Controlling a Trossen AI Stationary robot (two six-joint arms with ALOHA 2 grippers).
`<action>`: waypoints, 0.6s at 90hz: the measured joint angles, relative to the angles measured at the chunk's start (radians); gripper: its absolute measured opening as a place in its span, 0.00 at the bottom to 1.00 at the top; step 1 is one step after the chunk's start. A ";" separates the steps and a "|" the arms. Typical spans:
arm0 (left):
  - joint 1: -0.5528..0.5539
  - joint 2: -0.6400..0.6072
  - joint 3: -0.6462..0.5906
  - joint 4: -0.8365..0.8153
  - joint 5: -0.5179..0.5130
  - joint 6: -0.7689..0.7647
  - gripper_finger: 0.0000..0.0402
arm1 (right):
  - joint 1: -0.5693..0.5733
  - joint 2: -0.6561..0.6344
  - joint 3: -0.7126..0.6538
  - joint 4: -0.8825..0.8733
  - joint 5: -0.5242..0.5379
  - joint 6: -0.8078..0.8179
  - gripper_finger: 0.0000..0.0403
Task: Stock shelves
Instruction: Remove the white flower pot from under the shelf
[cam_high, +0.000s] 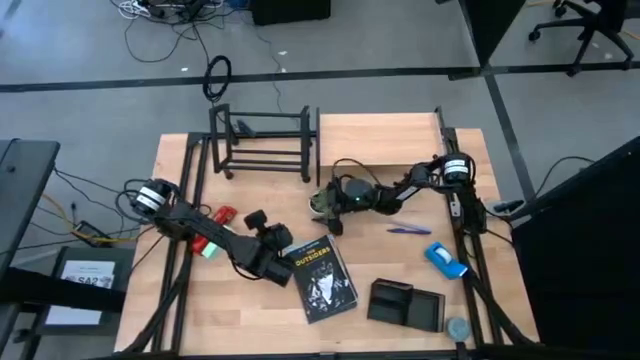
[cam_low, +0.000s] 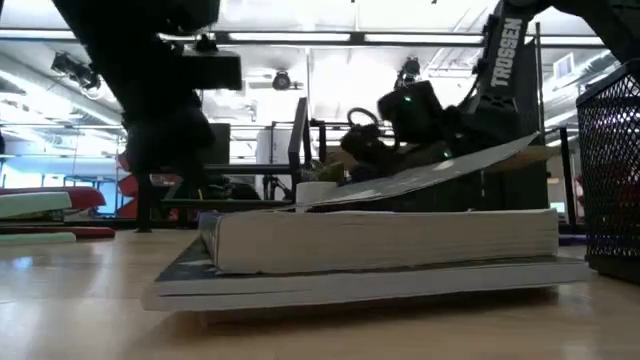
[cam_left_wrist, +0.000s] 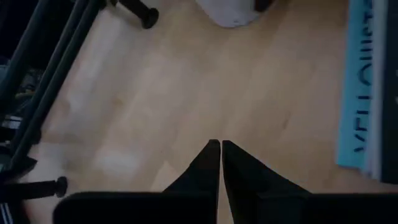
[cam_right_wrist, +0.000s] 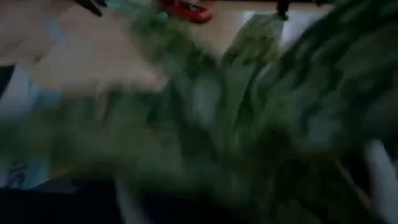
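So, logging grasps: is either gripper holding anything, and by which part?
Left gripper: shut, empty. Right gripper: against green foliage; hold cannot be told.

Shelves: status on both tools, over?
Left tool shut, empty, beside book. Right tool at green plant, grip unclear. Black rack unstocked.

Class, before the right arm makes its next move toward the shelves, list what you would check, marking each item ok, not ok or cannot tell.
1. Right gripper is at the green leafy item: ok.
2. Grip on that item is firm: cannot tell; the foliage fills the right wrist view.
3. Black rack stands upright with nothing on it: ok.
4. Visible part of the wood shelf top is bare: ok.
5. Left gripper is shut, holds nothing and sits beside the book, apart from the right arm: ok.
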 joint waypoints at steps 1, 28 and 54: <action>-0.003 -0.001 0.006 -0.009 0.000 -0.004 0.00 | 0.002 0.000 0.004 -0.002 0.000 0.001 0.85; -0.137 -0.020 0.307 -0.520 -0.183 -0.251 0.00 | 0.084 0.001 0.175 -0.123 -0.013 0.054 0.79; -0.201 -0.082 0.485 -0.648 -0.368 -0.268 0.00 | 0.222 0.008 0.526 -0.443 -0.018 -0.043 0.79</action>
